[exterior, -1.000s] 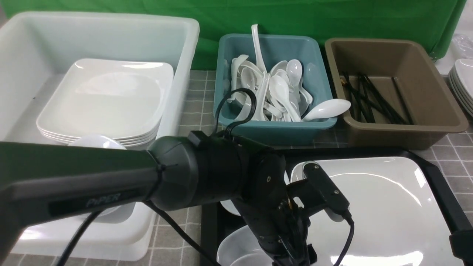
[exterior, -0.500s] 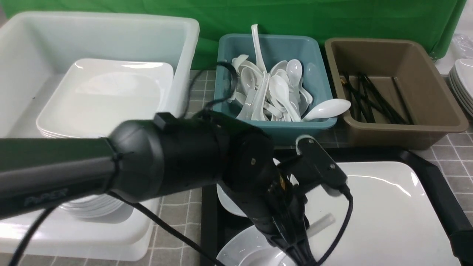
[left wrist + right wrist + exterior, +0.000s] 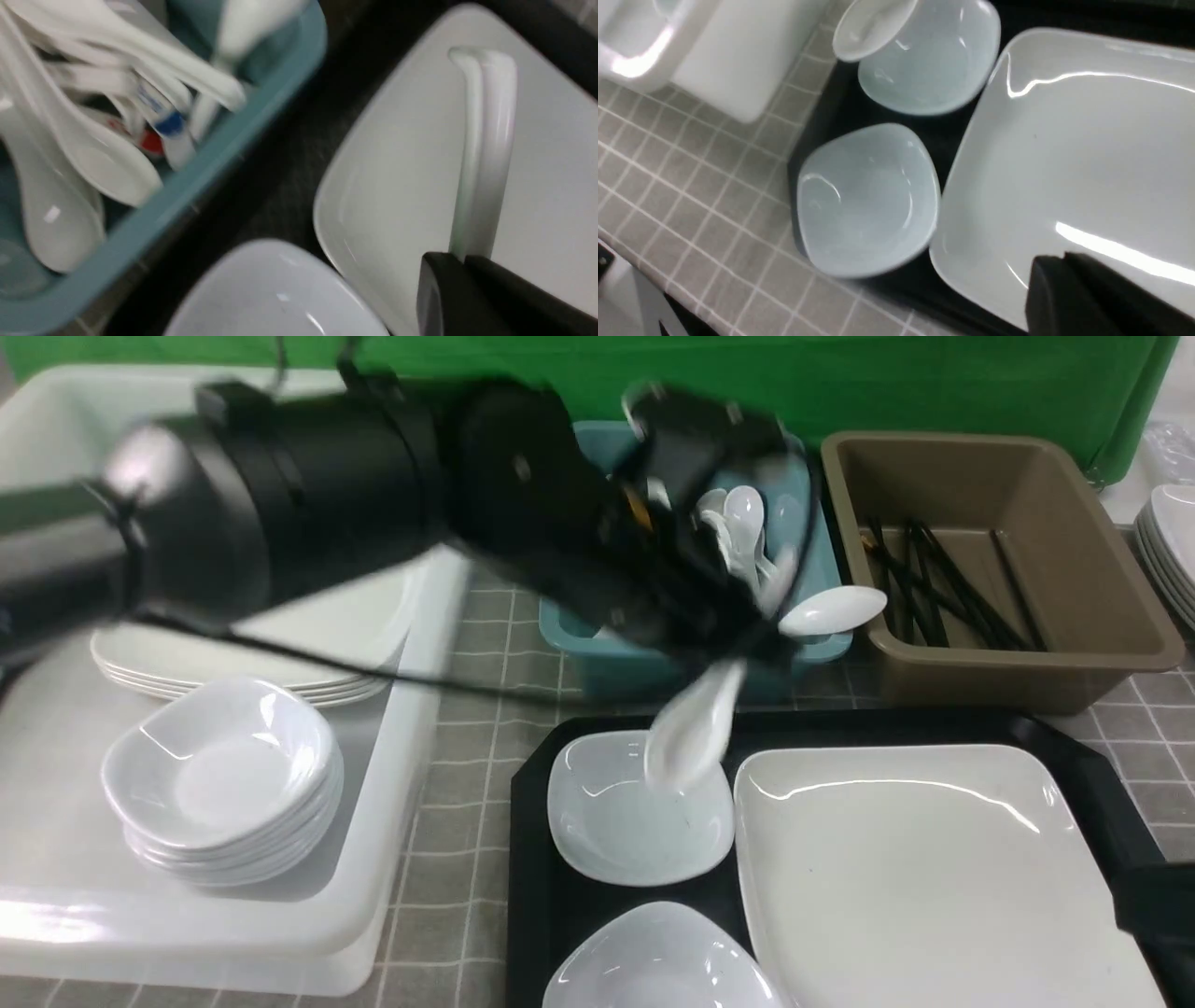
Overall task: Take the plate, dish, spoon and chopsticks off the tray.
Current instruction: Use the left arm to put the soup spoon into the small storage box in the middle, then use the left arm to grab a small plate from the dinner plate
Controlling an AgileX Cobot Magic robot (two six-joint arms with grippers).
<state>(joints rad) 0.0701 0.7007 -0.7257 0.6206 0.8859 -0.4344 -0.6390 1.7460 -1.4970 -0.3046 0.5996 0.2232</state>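
Observation:
My left gripper [image 3: 744,661] hangs blurred in front of the teal bin, shut on the white spoon [image 3: 693,733], whose bowl dangles over the far dish [image 3: 635,821]. In the left wrist view the jaws [image 3: 465,259] clamp the spoon's handle [image 3: 486,140]. A second dish [image 3: 653,961] sits at the front of the black tray [image 3: 532,887], beside the large white plate [image 3: 934,868]. My right gripper [image 3: 1064,259] is shut and empty, high at the plate's right side. Black chopsticks [image 3: 943,588] lie in the brown bin.
A teal bin [image 3: 597,653] full of white spoons stands behind the tray, a brown bin [image 3: 1027,672] to its right. The white tub [image 3: 411,728] on the left holds stacked plates and stacked small dishes [image 3: 224,784]. More plates [image 3: 1167,551] are stacked at the far right.
My left gripper closed on the spoon down at the near dish, then rose and swung back toward the teal bin, carrying the spoon. The right arm barely moved.

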